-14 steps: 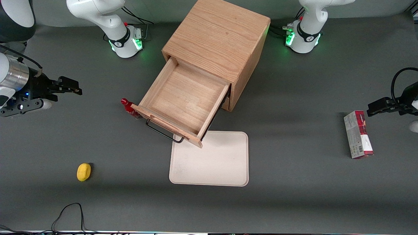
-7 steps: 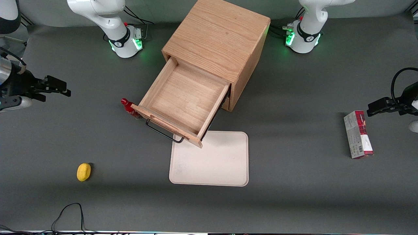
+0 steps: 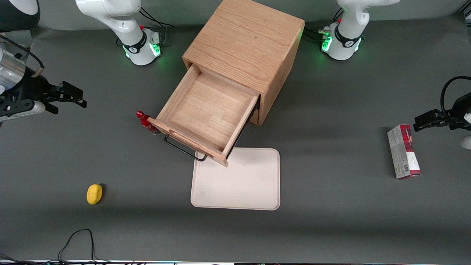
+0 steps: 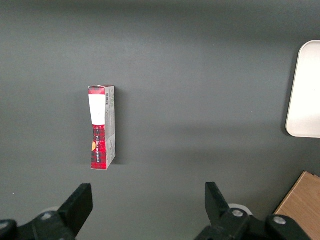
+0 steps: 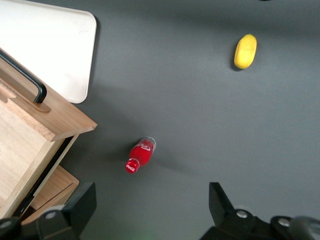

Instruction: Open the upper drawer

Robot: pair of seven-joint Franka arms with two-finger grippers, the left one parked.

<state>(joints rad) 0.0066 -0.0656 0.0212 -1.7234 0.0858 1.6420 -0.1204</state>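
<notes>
Front view shows us the upper drawer point(image 3: 208, 117) drawn well out of the oak cabinet point(image 3: 244, 46), its front overhanging the cream tray point(image 3: 237, 184). Our hand point(image 3: 73, 98) hangs released, grasping nothing, well apart toward the working arm's end of the surface. We judge the drawer stiff, light and best taken by its black wire handle point(image 3: 184, 150). The lower drawer stays hidden beneath it.
</notes>
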